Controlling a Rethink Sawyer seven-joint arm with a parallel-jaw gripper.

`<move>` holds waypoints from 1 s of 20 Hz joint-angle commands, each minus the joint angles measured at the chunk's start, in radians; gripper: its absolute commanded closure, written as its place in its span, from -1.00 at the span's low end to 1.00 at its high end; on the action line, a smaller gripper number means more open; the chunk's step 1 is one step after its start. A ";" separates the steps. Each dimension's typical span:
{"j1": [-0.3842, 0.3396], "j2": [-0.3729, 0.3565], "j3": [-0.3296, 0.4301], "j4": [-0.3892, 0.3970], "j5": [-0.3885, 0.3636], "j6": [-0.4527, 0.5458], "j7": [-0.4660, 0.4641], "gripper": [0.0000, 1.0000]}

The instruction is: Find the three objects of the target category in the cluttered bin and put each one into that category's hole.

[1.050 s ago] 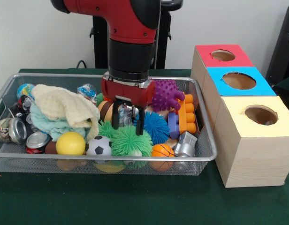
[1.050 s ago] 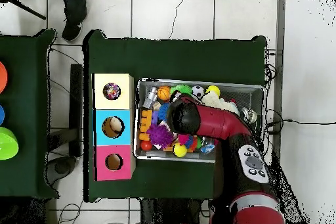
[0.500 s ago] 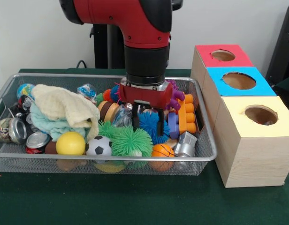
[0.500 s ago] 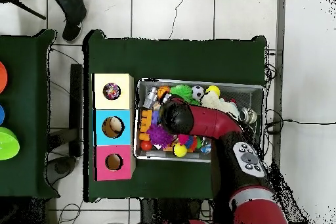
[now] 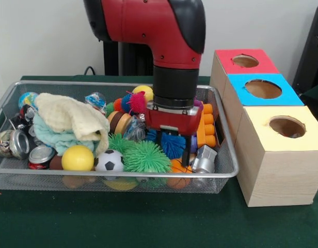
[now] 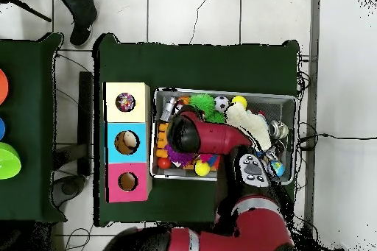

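Since the earlier frames we see the arm has carried the gripper sideways along the wire bin, from above the green spiky ball toward the end of the bin nearest the boxes, and lower among the toys. Two dark fingertips show below the red wrist block in the front view, and the jaws stand wide open and hold nothing.

Right at the gripper, between and behind its fingers, lies the blue spiky ball, touching or nearly touching them. On the side away from the boxes sits the green spiky ball, with the soccer ball and the yellow ball further along the same way. In front of the gripper, toward the camera, we see the small basketball and the silver block. On the box side of the gripper stands the orange brick stack. Behind the wrist, a red spiky ball and a yellow ball show.

Well away from the jaws, at the far end of the bin, the cream towel lies heaped over a pale green cloth, with cans beside it.

Outside the bin, past the orange bricks, we see the yellow box, blue box and red box, each with a round hole on top.
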 commanded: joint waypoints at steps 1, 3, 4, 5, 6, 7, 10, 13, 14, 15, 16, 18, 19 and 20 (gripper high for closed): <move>0.060 0.107 -0.129 -0.100 -0.009 -0.119 0.113 -1.00; 0.081 0.118 -0.172 -0.107 0.007 -0.135 0.107 -1.00; 0.091 0.122 -0.194 -0.110 0.017 -0.139 0.107 -1.00; 0.120 0.132 -0.240 -0.115 0.036 -0.153 0.113 -1.00; 0.133 0.134 -0.269 -0.119 0.047 -0.154 0.113 -1.00; 0.178 0.152 -0.341 -0.125 0.085 -0.168 0.129 -1.00; 0.210 0.174 -0.401 -0.137 0.125 -0.173 0.143 -1.00; 0.201 0.178 -0.411 -0.147 0.129 -0.179 0.130 -1.00; 0.199 0.175 -0.416 -0.145 0.130 -0.180 0.130 -1.00; 0.215 0.182 -0.442 -0.147 0.145 -0.183 0.134 -1.00; 0.221 0.178 -0.459 -0.142 0.151 -0.182 0.137 -1.00; 0.241 0.185 -0.493 -0.142 0.173 -0.186 0.143 -1.00; 0.242 0.187 -0.504 -0.143 0.181 -0.195 0.146 -1.00; 0.239 0.190 -0.503 -0.146 0.183 -0.199 0.145 -1.00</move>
